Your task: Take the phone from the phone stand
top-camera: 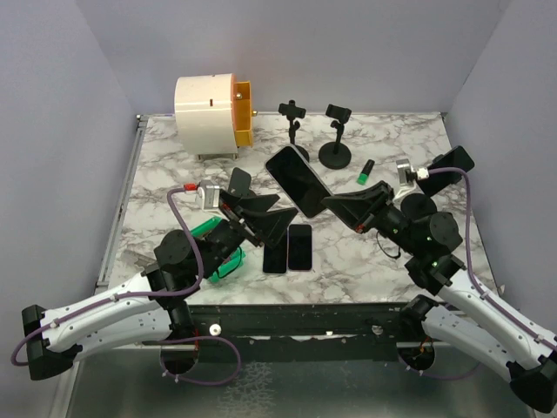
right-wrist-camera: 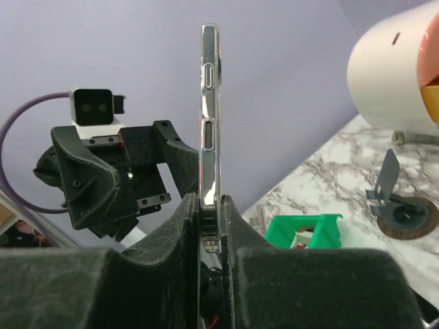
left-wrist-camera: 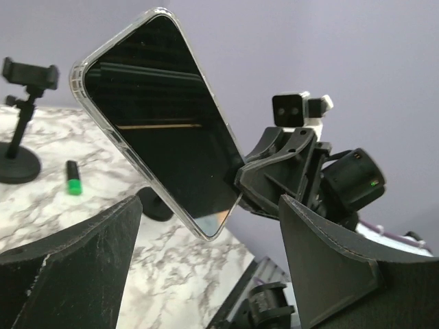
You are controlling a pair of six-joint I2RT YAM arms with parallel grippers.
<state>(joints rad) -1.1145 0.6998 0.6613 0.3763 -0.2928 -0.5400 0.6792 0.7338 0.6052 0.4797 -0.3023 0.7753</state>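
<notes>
Right wrist view: right claw [right-wrist-camera: 209, 205] pinches the phone [right-wrist-camera: 209, 103] edge-on; left claw [left-wrist-camera: 209, 212] gapes wide, seemingly apart.

One large black slab phone [left-wrist-camera: 164, 123]: glossy, mirror-reflective glass face; smooth clear plastic case; polished metal side frame. Left end effector [left-wrist-camera: 210, 200]: matt black plastic, finely grained, pale scuffs along the edges. Right end effector [right-wrist-camera: 210, 202]: the same matt black plastic. White-and-grey marble-patterned desk [top-camera: 365, 261]: smooth, low sheen. Green plastic bin [right-wrist-camera: 302, 229]: smooth, slight gloss. White cylindrical drum [top-camera: 204, 104]: matt plastic, orange plastic end.
</notes>
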